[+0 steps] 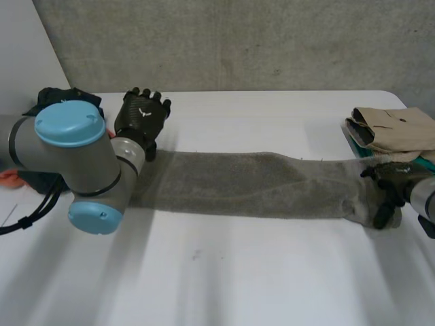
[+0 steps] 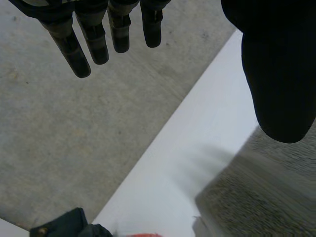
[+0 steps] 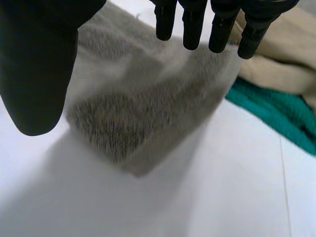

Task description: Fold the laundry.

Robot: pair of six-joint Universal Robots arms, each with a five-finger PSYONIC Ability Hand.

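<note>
While the grey towel lies drawn out in a long band across the middle of the bench, its long edges run roughly parallel to the bench's far edge. The left hand hovers over the towel's left end, fingers straight and released, grasping nothing. The right hand sits at the towel's right end, fingers straight and spread from the thumb, not closed on the cloth. A beige folded stack on a teal cloth crowds the right edge just beside that end. Dark clothes sit at the far left corner. Bare bench lies along the near edge.
</note>
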